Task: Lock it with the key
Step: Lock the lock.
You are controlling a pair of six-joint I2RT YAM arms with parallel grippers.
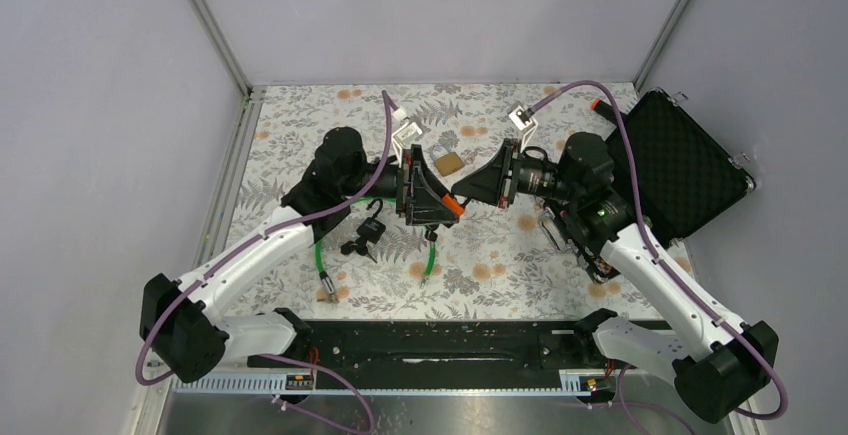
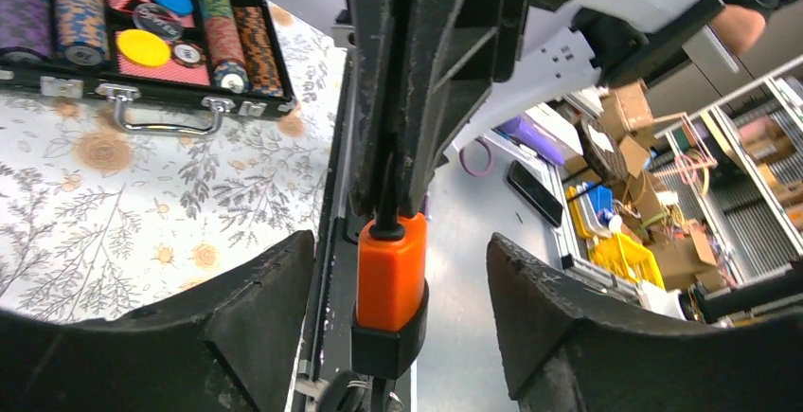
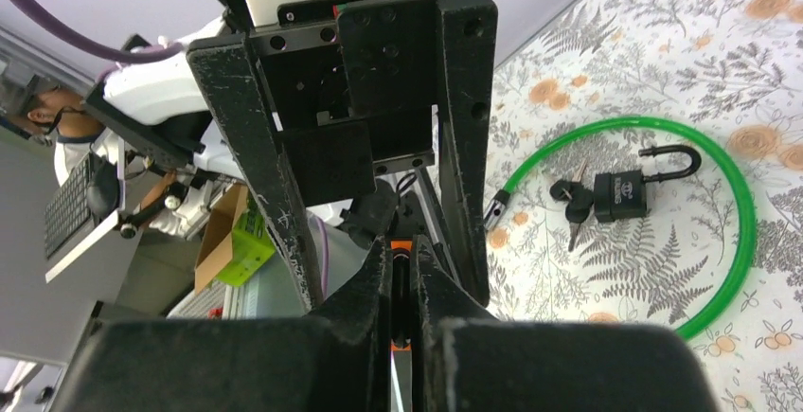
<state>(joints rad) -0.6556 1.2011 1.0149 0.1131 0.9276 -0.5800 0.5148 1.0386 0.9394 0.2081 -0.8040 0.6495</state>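
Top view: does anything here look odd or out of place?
Yes. The shut right gripper sits between the fingers of the open left gripper, while the black padlock and keys lie untouched inside the curve of the green cable.

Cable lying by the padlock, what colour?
Bright green. The glossy green cable curving past the black padlock shows best in the right wrist view.

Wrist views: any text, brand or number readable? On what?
No text can be read in any view.
Mark on the padlock body: too blurred to read.
Markings on the chips: too small to read.
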